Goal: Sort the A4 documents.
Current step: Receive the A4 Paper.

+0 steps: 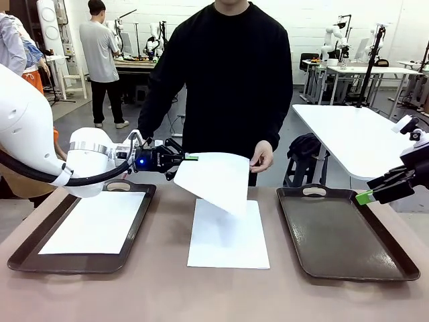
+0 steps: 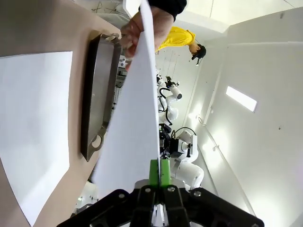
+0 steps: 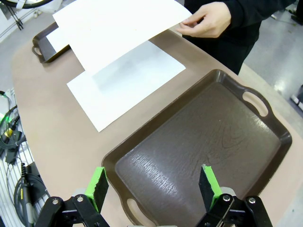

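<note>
Closest to the front camera lay the table (image 1: 167, 295), carrying a left tray (image 1: 23, 258) with one white A4 sheet (image 1: 94, 221) flat inside it, a right tray (image 1: 402, 272) with nothing on its dark floor, and between them more white paper (image 1: 228, 241) lying on the bare tabletop.

Above that middle paper a further A4 sheet (image 1: 211, 178) hung in the air, held at two ends. The left gripper (image 1: 190, 158) was clamped on one edge, its green pads (image 2: 154, 171) pressed together with the paper running between them. The person's hand (image 1: 263, 155) pinched the opposite corner. The right gripper (image 1: 365, 196) hovered over the near end of the right tray with its fingers spread wide and nothing between them.

The main risk looked to be the shared hold. If the left arm drew away before the hand let go, the thin sheet could tear at the pinch or slide out of the pads, since they gripped only a narrow strip of the edge. Once freed, the sheet would likely sag and swing, as its lower part already drooped toward the paper beneath. That trailing corner could brush the middle paper and drag it out of square. A quick swing might also let the sheet catch air and settle crooked across a tray rim instead of flat inside it.
</note>
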Robot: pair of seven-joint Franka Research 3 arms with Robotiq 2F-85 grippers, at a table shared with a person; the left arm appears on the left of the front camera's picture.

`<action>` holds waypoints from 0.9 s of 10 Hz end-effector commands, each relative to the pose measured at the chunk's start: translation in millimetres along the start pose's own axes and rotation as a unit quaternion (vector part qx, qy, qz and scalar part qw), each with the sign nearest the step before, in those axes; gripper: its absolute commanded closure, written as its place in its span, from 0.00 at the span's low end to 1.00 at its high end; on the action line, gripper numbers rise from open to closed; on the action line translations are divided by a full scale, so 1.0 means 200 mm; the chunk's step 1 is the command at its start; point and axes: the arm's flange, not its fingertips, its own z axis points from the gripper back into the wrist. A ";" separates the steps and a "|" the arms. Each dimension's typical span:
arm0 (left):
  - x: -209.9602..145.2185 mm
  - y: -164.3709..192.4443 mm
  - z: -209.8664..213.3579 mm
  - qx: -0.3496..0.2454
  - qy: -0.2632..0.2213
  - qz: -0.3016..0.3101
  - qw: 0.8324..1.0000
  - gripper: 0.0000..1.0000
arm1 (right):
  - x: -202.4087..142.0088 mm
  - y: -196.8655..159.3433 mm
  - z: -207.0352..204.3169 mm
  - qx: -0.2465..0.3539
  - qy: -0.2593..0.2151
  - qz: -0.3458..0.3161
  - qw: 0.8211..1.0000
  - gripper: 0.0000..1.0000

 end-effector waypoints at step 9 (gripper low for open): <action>0.00 0.00 0.00 -0.002 -0.005 0.010 1.000 1.00 | 0.00 -0.02 -0.01 0.009 -0.011 0.004 1.000 0.00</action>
